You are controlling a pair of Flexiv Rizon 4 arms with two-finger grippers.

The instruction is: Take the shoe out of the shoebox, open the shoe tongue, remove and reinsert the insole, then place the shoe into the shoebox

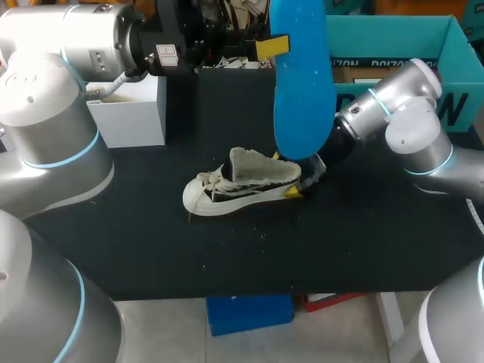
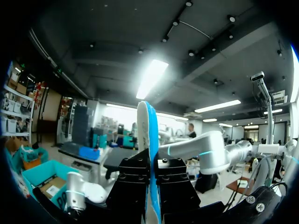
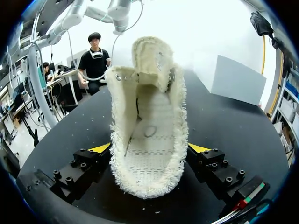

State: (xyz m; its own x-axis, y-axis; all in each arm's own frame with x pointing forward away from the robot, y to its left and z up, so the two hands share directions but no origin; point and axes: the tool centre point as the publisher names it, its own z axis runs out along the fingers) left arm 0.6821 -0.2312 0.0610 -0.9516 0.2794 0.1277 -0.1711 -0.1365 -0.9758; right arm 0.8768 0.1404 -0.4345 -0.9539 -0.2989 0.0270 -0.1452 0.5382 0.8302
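fingers of the left tool (image 2: 150, 163) are clamped on the blue insole (image 1: 302, 83), pressing its flat faces from both sides. in the left wrist view the insole stands edge-on between them. the left arm (image 1: 91, 38) reaches across the back of the counter (image 1: 151, 242) and holds the insole upright, high over it. in the head view the insole's lower end overlaps the heel of the shoe (image 1: 234, 185).

the right tool (image 3: 149, 148) is clamped on the shoe's heel, one yellow tip against each side, and the fleecy mouth of the shoe faces the wrist. the right arm (image 1: 408, 106) comes in low, its wrist slanting down to the heel.

the shoe stands on its sole near the middle of the counter, toe toward the left arm's side, tongue lifted.

the teal shoebox (image 1: 393, 34) sits at the counter's back right, behind the right arm and well apart from the shoe. the part of its inside that shows is a brown floor. a white box (image 1: 132, 113) stands at the back left, below the left arm; its contents cannot be made out.
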